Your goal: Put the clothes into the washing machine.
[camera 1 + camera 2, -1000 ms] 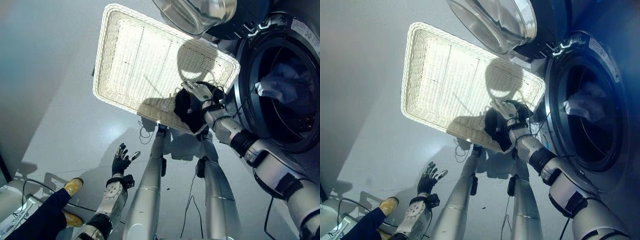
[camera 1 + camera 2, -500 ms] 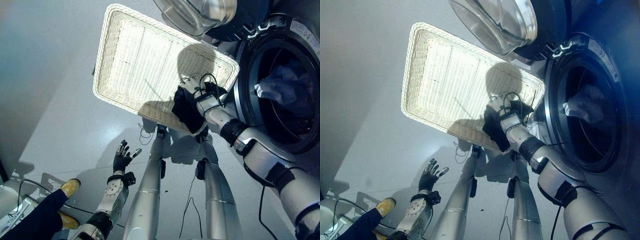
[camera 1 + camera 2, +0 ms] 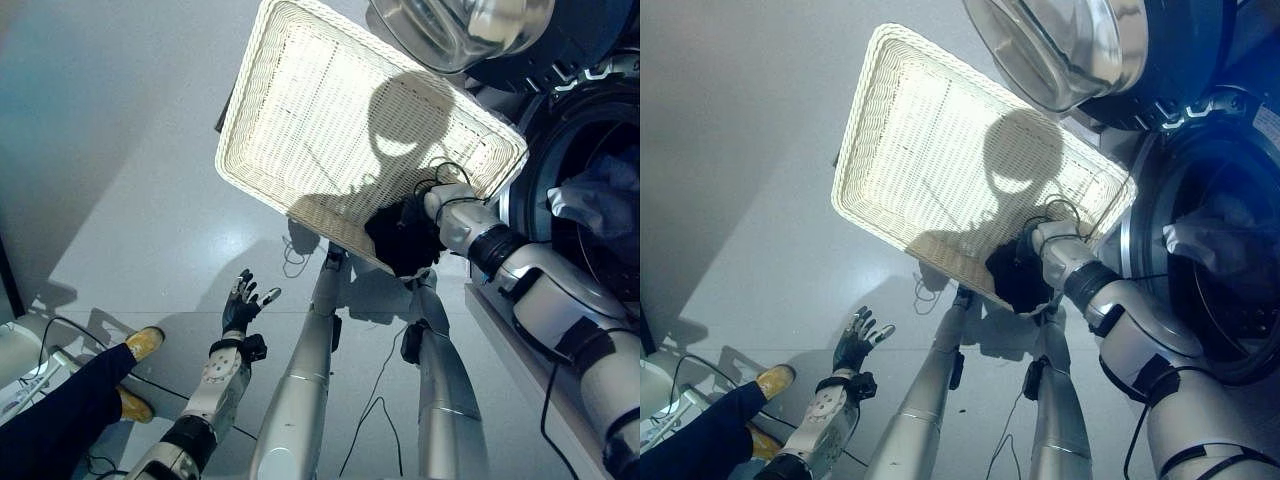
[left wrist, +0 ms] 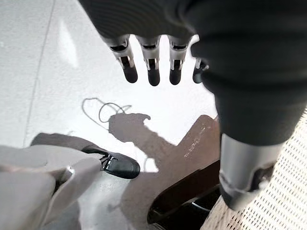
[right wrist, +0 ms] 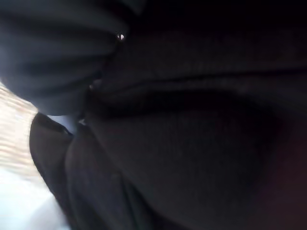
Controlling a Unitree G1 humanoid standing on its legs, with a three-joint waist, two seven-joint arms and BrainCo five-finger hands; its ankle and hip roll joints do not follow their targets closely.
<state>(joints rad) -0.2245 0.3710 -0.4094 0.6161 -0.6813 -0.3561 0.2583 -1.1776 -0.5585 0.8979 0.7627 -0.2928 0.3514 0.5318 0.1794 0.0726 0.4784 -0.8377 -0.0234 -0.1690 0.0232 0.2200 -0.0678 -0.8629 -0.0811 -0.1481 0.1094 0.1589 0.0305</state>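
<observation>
Hanging well above the floor [image 3: 120, 180], well short of the white wicker basket [image 3: 330, 110]: left hand [image 3: 241, 305], fingers [image 4: 152, 72] straight and spread, holding nothing. Just beside it, on the side away from the basket, a person's dark trouser leg [image 3: 60, 405] and yellow shoe [image 3: 146, 343]. Reaching to the basket's near rim: right hand [image 3: 447, 205], buried in a black garment [image 3: 402, 236] bunched over that rim. Cannot tell the state of those fingers, hidden by dark cloth in the wrist view too. Beyond the basket's right end: washing machine [image 3: 1230, 130], drum open, pale blue-grey clothes [image 3: 1220, 235] lying inside. Past the basket's far corner, the round glass door [image 3: 1070, 50] swung wide.
</observation>
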